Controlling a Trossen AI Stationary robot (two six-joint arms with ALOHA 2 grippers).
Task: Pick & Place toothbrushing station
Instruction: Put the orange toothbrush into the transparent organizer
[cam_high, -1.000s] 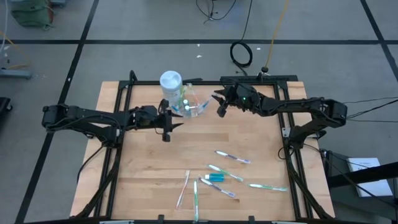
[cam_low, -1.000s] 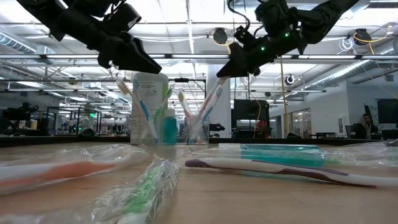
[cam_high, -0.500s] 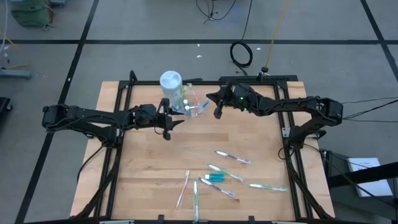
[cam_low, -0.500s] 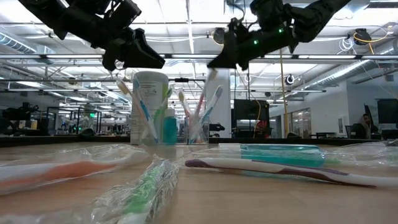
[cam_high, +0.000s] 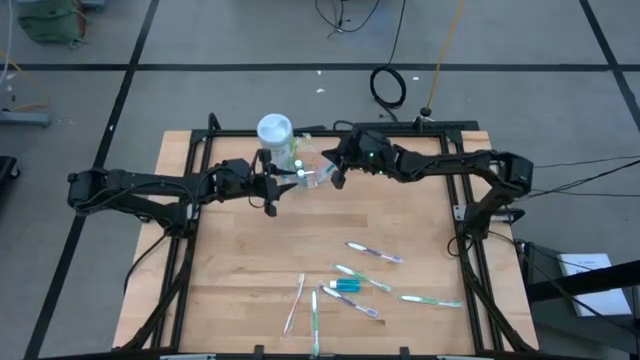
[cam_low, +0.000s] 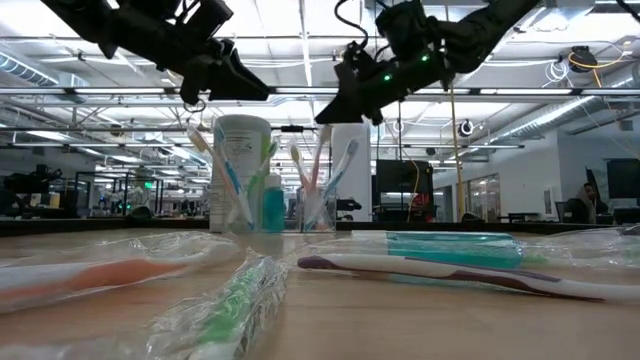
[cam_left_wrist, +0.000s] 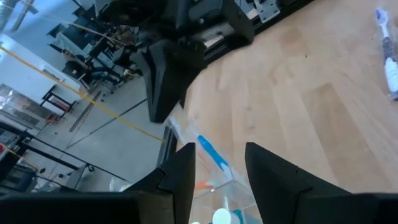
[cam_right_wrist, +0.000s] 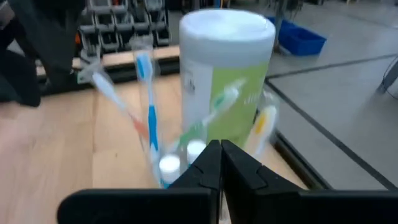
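Right gripper (cam_high: 335, 176), its jaws now pressed together and empty after standing half open a second ago, has moved in beside the clear holder (cam_high: 308, 170) near the table's (cam_high: 420, 240) far edge, suggesting a brush was just deposited. Left gripper (cam_high: 276, 190) waits with fingers parted, empty. Loose toothbrushes (cam_high: 374, 252) remain near the front edge.

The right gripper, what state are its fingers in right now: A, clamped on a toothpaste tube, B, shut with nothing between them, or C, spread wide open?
B: in its own wrist view the right gripper has its two dark fingers pressed together, empty, just short of the clear holder.
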